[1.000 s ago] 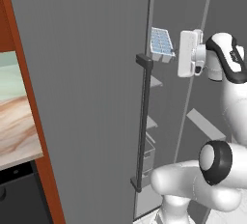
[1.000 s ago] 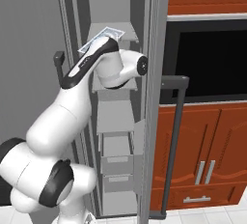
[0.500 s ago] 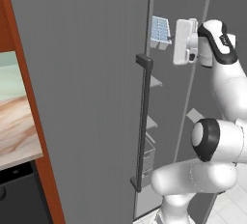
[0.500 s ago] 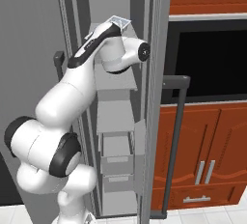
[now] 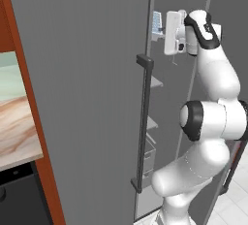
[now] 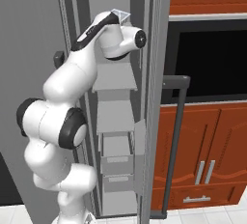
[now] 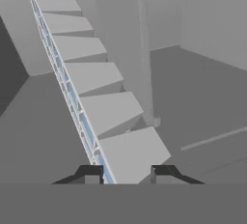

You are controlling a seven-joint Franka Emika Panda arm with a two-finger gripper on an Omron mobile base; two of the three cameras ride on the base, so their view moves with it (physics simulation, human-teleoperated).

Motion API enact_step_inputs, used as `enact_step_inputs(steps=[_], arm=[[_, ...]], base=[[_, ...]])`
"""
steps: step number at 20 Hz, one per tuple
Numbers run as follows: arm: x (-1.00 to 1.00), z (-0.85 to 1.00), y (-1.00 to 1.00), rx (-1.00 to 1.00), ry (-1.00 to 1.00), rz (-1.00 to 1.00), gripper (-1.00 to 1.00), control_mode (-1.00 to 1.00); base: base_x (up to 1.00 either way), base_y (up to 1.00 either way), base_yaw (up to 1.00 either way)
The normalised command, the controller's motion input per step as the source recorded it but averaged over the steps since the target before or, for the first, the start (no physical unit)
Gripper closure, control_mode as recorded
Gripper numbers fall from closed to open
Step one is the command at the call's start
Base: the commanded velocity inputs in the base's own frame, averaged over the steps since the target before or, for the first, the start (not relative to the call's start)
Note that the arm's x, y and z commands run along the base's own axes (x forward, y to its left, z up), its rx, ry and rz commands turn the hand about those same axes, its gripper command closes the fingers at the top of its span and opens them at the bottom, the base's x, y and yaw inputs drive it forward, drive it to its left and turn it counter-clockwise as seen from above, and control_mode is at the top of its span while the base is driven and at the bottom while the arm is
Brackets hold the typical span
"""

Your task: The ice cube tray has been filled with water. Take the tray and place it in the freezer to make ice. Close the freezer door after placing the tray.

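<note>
My gripper pinches the ice cube tray edge-on, high inside the freezer, past the open freezer door. The tray is collected and carried in, by my reading; setting it on a shelf and shutting the door remain. The closed door beside the freezer partly hides the tray in the left base view, and which shelf lies beneath I cannot tell.

I've got bare grey freezer floor and wall ahead of the ice cube tray; the freezer door stands close on my right, shelves stacked below.
</note>
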Motion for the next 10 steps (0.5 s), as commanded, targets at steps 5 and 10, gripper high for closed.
enact_step_inputs(steps=[5, 10], arm=[[0.87, 0.00, 0.13, -0.02, 0.06, -0.02, 1.00, -1.00], [0.87, 0.00, 0.00, 0.00, 0.10, -0.01, 1.00, -1.00]], base=[[0.00, 0.00, 0.00], [0.00, 0.00, 0.00]])
